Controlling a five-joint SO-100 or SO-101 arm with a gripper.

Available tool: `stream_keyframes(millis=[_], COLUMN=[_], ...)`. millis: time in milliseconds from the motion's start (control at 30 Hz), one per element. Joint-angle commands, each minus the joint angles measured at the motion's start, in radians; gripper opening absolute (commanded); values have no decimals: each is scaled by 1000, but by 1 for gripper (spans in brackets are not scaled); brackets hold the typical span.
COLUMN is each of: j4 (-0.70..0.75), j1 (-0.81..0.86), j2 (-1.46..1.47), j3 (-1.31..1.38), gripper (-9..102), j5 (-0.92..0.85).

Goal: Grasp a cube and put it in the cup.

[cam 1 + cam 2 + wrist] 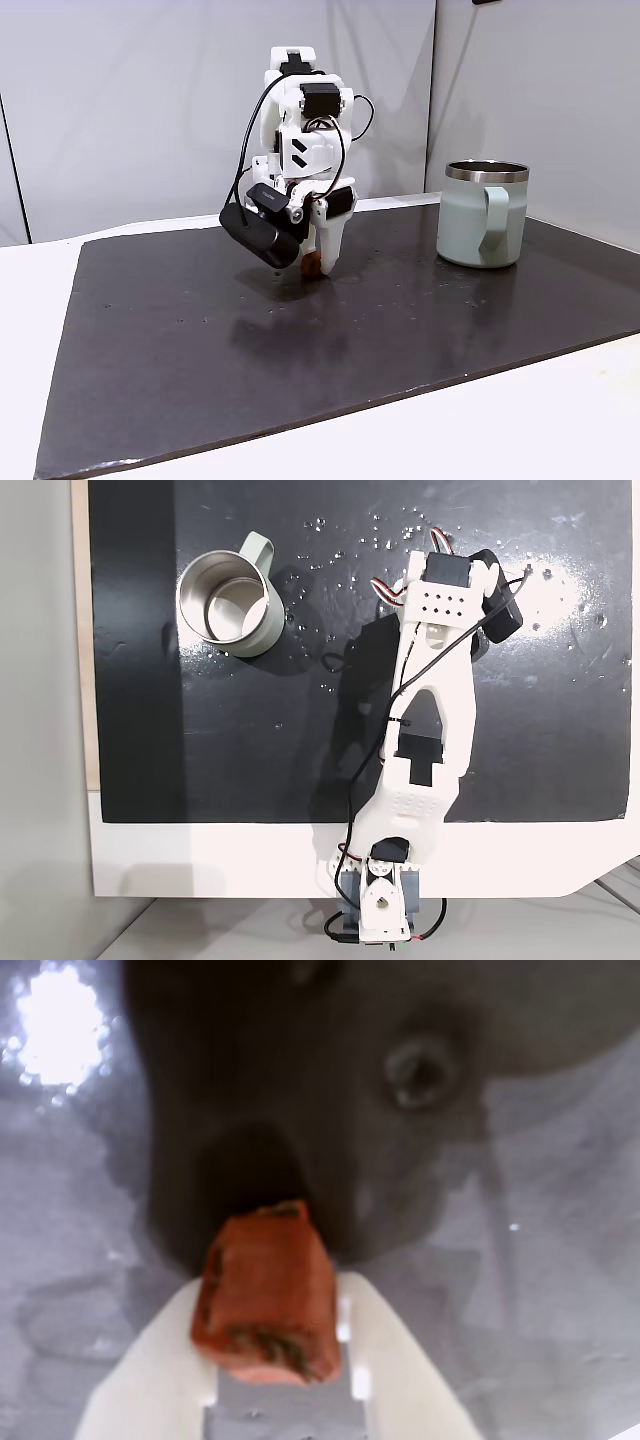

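Note:
In the wrist view the small terracotta cube (268, 1295) is clamped in my gripper (265, 1252), between the white finger (400, 1370) left of it and the white finger (250, 1160) right of it. From the side fixed view the cube (313, 264) shows at the tips of the gripper (316, 264), low over the dark mat; I cannot tell whether it touches. The mint-green cup (482, 215) stands upright well to the right there, handle toward the camera. Seen from above, the cup (262, 630) is at the upper left, and the arm's head (440, 600) hides the gripper and the cube.
A dark mat (400, 330) covers most of the white table (30, 300). The arm's base (375, 900) sits at the table's near edge in the top-down fixed view. A bright light glare (55, 1020) reflects off the mat. Open mat lies between arm and cup.

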State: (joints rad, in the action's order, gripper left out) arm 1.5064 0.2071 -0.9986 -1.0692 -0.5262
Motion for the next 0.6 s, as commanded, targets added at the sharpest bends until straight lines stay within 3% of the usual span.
stream_keyframes(millis=[0, 333, 567], j4=[-12, 61, 239], j1=[12, 11, 21], j2=[-8, -183, -301], j3=[52, 72, 235], gripper=[3, 2, 1], j5=[-9, 15, 61])
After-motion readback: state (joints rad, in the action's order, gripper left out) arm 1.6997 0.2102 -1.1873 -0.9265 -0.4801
